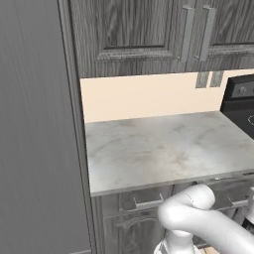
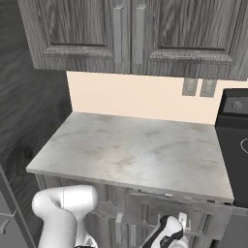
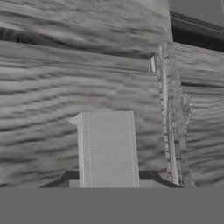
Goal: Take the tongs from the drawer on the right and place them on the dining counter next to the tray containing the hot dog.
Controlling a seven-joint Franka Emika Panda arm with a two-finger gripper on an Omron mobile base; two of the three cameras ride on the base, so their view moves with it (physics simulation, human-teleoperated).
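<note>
My gripper [image 3: 108,178] is shut on the silvery bar handle [image 3: 107,146] of the drawer [image 3: 52,92], whose dark grey wood-grain front is very close in the hand view. The dark fingertips [image 3: 70,177] sit on either side of the bar. In the right base view the gripper [image 2: 179,225] is low under the front edge of the wall-side marble worktop [image 2: 135,150], against the right drawer front [image 2: 160,203]. The tongs are hidden. The dining counter and the tray are out of view.
A second drawer [image 1: 141,200] lies to the left of the held one. Dark upper cabinets [image 2: 131,34] hang over the worktop. A black stove [image 2: 235,135] stands at the right and a tall dark panel [image 1: 34,129] at the left.
</note>
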